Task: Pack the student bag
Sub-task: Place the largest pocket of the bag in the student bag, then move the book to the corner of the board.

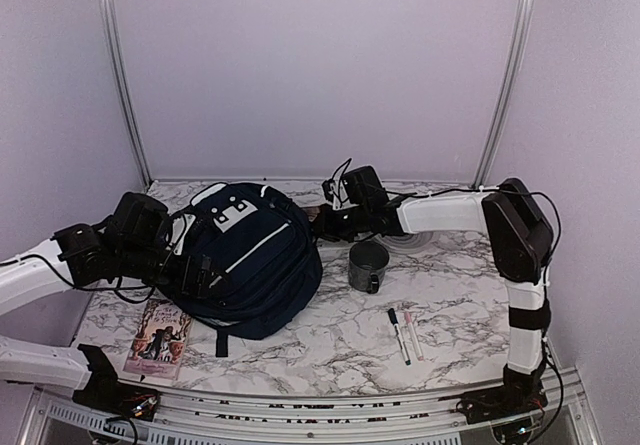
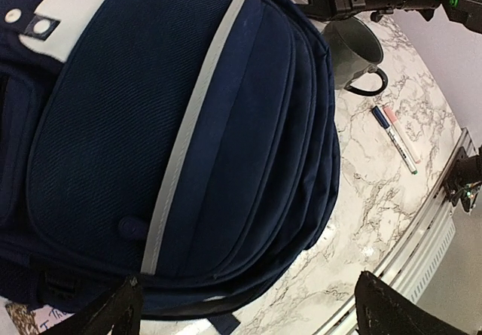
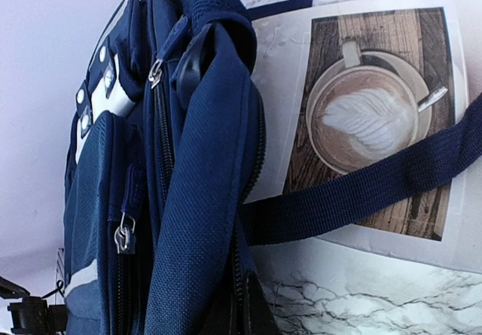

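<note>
Student bag: the student bag (image 1: 255,260) lies on its back on the marble surface (image 1: 450,295), left of the middle, with the front pocket turned up and the white patch with dark dots at the far end
Zips: two metal zip pulls are seen on its side in the right wrist view; whether the compartments are fully closed cannot be told
Left tool: the left tool (image 1: 205,275) is held over the near-left part of the bag; its fingers (image 2: 113,312) are spread wide and nothing is gripped, and the lower edge of the bag is seen between them
Right tool: the right tool (image 1: 320,225) is placed at the far-right side of the bag with its jaws closed; a fold of the blue fabric beside a zip runs down to the fingertips and appears to be pinched there
Strap: a blue strap (image 3: 361,192) is laid across a printed picture (image 3: 376,117) of a coffee cup, which lies flat on the surface just beside the bag
Mug: a dark grey mug (image 1: 368,265) stands upright to the right of the bag, near it but apart
Markers: two markers (image 1: 403,335) are laid side by side on the near side of the mug, well apart from the bag
Book: a book (image 1: 160,337) lies flat at the near-left, right at the edge of the bag; whether it is partly under the bag cannot be told
</note>
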Tool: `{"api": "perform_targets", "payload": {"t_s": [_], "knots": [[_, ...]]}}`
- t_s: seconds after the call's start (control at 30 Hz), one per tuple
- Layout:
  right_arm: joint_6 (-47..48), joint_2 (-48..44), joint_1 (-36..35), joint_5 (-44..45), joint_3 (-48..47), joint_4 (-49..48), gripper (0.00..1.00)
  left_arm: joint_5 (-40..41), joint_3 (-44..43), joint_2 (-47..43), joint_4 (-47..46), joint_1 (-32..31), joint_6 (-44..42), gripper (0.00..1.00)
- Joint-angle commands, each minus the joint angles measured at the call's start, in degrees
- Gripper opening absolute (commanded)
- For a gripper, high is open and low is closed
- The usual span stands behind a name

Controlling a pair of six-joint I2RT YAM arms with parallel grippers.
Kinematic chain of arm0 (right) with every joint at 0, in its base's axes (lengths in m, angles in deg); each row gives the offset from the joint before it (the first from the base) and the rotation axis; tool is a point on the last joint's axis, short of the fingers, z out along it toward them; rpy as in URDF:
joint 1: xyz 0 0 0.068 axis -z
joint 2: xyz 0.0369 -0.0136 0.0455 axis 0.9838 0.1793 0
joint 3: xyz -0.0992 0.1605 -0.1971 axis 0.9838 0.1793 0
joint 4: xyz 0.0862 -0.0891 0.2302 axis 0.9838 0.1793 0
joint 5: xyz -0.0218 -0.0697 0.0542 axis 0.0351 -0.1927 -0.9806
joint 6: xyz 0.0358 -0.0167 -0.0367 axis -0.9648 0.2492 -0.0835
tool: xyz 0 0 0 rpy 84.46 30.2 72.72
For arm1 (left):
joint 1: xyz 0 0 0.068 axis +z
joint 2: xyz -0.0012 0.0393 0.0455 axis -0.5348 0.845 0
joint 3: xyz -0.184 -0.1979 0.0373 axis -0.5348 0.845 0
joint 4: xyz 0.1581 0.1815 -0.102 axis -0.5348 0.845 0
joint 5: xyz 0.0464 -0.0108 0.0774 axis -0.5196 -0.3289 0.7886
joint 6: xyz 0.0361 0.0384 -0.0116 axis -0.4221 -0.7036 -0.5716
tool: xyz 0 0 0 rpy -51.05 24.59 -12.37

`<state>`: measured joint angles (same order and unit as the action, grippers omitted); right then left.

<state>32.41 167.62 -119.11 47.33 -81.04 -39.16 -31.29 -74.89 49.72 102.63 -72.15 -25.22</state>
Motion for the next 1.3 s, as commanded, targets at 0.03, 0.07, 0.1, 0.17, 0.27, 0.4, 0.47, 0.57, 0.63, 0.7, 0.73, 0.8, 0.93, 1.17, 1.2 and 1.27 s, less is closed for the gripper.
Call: {"api": "perform_targets", "payload": {"t_s": [0.03, 0.07, 0.1, 0.17, 0.27, 0.4, 0.47, 0.57, 0.63, 0.7, 0.73, 0.8, 0.93, 1.17, 1.2, 1.27], "knots": [[0.82, -0.48, 3.42, 3.98, -4.49, -4.09, 0.01, 5.32, 3.57, -1.78, -1.35, 1.33, 8.97, 0.99], [1.14, -0.62, 3.37, 3.98, -4.60, -3.34, 0.05, 6.77, 4.29, -1.88, -0.98, 1.55, 10.35, 0.99], [1.40, -0.78, 3.40, 4.12, -4.64, -2.45, 0.12, 8.75, 5.51, -2.12, -0.58, 1.92, 12.38, 0.99], [2.17, -2.00, 3.28, 4.76, -3.82, -1.13, 0.20, 13.00, 7.91, -2.93, 0.31, 2.35, 17.20, 0.99], [3.49, -5.36, 2.45, 7.28, -0.96, -1.30, 0.29, 18.60, 10.73, -3.57, 2.69, 6.75, 23.17, 0.99], [8.51, -9.44, -0.99, 12.39, -0.82, 1.87, 0.34, 18.83, 13.57, -3.83, 2.99, 12.33, 28.46, 1.00], [11.36, -10.08, -3.69, 14.74, -2.21, 4.88, 0.36, 17.96, 14.70, -3.30, 2.69, 15.89, 30.80, 0.99], [14.34, -10.94, -7.05, 16.61, -3.57, 8.86, 0.38, 19.55, 14.72, -0.17, 3.90, 20.08, 33.02, 0.99], [14.88, -11.83, -10.65, 17.21, -3.42, 10.10, 0.39, 19.34, 15.19, 2.02, 3.79, 21.60, 34.75, 0.99], [15.19, -12.77, -12.76, 17.18, -3.14, 11.31, 0.40, 16.68, 17.53, 3.66, 1.43, 23.12, 36.61, 0.99], [15.27, -13.06, -13.68, 17.18, -3.10, 11.95, 0.40, 16.00, 17.75, 4.00, 0.89, 23.54, 37.08, 0.99], [15.07, -13.41, -15.58, 17.04, -2.91, 13.18, 0.41, 15.73, 18.24, 3.40, 0.68, 24.04, 37.63, 0.99], [13.92, -12.47, -20.63, 15.27, -3.44, 15.03, 0.42, 11.98, 20.32, 0.59, 0.68, 24.90, 41.02, 0.99], [11.81, -9.10, -27.13, 13.29, -5.11, 15.99, 0.44, 15.99, 22.74, -5.55, 3.78, 25.47, 48.87, 0.99], [11.73, -8.91, -27.54, 13.31, -5.20, 15.97, 0.44, 18.06, 21.85, -4.80, 4.60, 25.68, 48.20, 0.99], [11.67, -8.92, -28.23, 13.42, -5.24, 16.05, 0.44, 19.39, 20.52, -1.87, 6.11, 26.44, 47.38, 0.99]]}}
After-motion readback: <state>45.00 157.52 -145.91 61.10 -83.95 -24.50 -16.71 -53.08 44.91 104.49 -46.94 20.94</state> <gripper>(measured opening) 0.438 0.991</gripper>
